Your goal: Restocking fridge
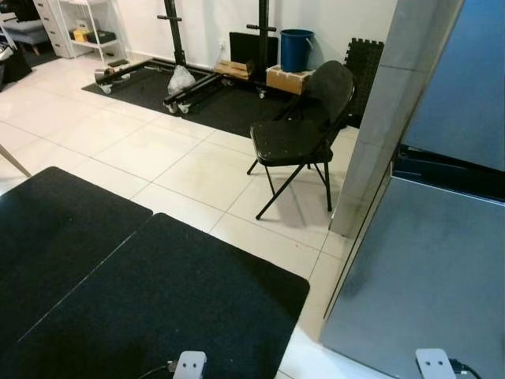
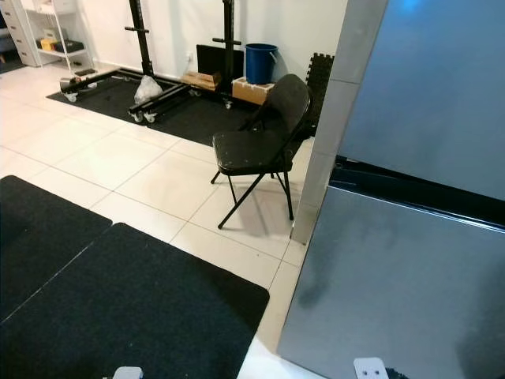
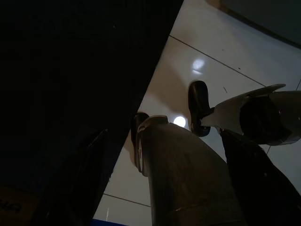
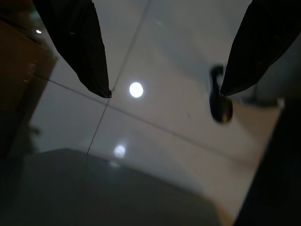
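Left eye view: at the bottom edge the two wrists are seen hanging low, and nearest the robot a black mat [image 1: 150,300] covers the tiles. In the right wrist view the right gripper [image 4: 164,92] is shown with its jaws spread wide and nothing between them, only glossy floor [image 4: 155,127] below. The left wrist view is dark; the left gripper's jaws are open, and nothing can be made out in them.

The fridge [image 1: 430,276] stands just to the right, its grey doors closed, with a dark seam between the upper and lower door. No goods for stocking are seen near it. Such a scene would fit equally a fridge yet to be filled and one filled and shut again, so no step can be fixed.

Any approach to the doors would be best made squarely, with room kept for the door to swing. Beside the fridge a tiled pillar [image 1: 387,118] rises, and just beyond it a black folding chair [image 1: 304,130] stands on the tiles, probably close enough to hinder a door or a turn. Farther off, a rack [image 1: 177,47], a blue bucket [image 1: 296,49] and a box [image 1: 288,79] are ranged along the wall.
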`<state>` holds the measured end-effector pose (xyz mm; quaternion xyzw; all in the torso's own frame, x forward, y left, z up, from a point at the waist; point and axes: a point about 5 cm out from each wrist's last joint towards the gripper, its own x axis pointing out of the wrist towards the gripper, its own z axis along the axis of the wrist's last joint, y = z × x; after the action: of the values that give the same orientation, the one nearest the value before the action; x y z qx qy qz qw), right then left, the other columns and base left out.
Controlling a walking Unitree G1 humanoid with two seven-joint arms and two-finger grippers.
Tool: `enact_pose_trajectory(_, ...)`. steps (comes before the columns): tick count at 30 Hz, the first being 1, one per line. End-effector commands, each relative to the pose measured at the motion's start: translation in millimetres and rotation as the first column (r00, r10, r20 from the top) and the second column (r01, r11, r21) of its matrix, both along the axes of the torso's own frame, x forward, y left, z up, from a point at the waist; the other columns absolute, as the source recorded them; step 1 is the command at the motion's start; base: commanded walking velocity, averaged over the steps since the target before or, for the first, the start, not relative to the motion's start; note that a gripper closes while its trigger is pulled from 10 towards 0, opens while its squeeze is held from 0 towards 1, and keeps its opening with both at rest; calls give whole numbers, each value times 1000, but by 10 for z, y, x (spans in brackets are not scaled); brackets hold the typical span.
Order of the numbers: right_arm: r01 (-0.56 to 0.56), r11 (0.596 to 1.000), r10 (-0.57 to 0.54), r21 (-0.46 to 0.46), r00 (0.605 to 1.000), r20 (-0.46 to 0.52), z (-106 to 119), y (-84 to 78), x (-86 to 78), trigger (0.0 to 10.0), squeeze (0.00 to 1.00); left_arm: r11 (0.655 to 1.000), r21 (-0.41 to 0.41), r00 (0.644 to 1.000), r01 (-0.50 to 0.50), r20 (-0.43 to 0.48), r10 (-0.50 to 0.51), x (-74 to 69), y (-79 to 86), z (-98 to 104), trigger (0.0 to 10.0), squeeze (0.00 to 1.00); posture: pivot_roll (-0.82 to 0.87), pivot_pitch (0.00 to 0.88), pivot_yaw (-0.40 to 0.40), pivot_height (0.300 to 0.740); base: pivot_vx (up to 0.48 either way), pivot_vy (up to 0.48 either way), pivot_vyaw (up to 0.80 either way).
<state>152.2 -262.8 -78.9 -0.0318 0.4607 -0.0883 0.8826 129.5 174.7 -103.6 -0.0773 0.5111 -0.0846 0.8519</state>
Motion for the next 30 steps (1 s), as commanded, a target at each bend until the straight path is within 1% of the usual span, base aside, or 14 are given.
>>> enact_pose_trajectory(1,81,996,-85,38,990,114,118,-78,182,10000,0,1000,8,1000,12,-14,-12,-36,20,-11,10000,0,-26,0,-44,740,0,0,0)
enact_pose_trajectory(2,100,993,-109,56,980,166,181,-103,281,10000,0,1000,9,1000,19,-15,-18,-41,18,-12,10000,0,-26,0,-44,740,0,0,0)
enact_pose_trajectory(3,100,993,-109,56,980,166,181,-103,281,10000,0,1000,9,1000,19,-15,-18,-41,18,-12,10000,0,-26,0,-44,740,0,0,0)
enact_pose_trajectory(5,103,988,-132,115,948,290,350,-130,535,10000,0,999,11,999,31,-22,-31,-61,16,-18,10000,0,-29,0,-45,740,0,0,0)
enact_pose_trajectory(8,36,981,-117,191,894,433,593,-101,865,10000,0,999,12,999,43,-25,-42,-81,18,-23,10000,0,-29,0,-47,740,0,0,0)
enact_pose_trajectory(9,36,981,-117,191,894,433,593,-101,865,10000,0,999,12,999,43,-25,-42,-81,18,-23,10000,0,-29,0,-47,740,0,0,0)
enact_pose_trajectory(10,-2,979,-100,206,869,484,696,-75,993,10000,0,999,13,999,44,-27,-44,-88,19,-25,10000,0,-26,0,-49,740,0,0,0)
enact_pose_trajectory(11,-2,979,-100,206,869,484,696,-75,993,10000,0,999,13,999,44,-27,-44,-88,19,-25,10000,0,-26,0,-49,740,0,0,0)
enact_pose_trajectory(13,-95,977,-40,192,799,599,984,9,1311,10000,0,999,11,998,50,-27,-50,-97,21,-26,10000,0,-28,0,-50,740,0,0,0)
enact_pose_trajectory(15,-143,975,-6,169,745,667,1187,64,1499,10000,0,999,10,998,53,-26,-53,-106,26,-27,10000,0,-25,0,-51,740,0,0,0)
enact_pose_trajectory(16,-143,975,-6,169,745,667,1187,64,1499,10000,0,999,10,998,53,-26,-53,-106,26,-27,10000,0,-25,0,-51,740,0,0,0)
enact_pose_trajectory(21,-209,972,53,106,638,769,1550,105,1748,10000,0,998,10,998,56,-41,-56,-204,63,-47,10000,0,-12,0,-52,740,0,0,0)
enact_pose_trajectory(24,-223,972,71,80,596,800,1685,105,1820,10000,0,998,11,997,56,-56,-55,-272,82,-62,10000,0,-12,0,-52,740,0,0,0)
enact_pose_trajectory(30,-217,974,68,72,574,816,1762,108,1865,10000,0,998,11,997,57,-62,-56,-302,87,-68,10000,0,-11,0,-52,740,0,0,0)
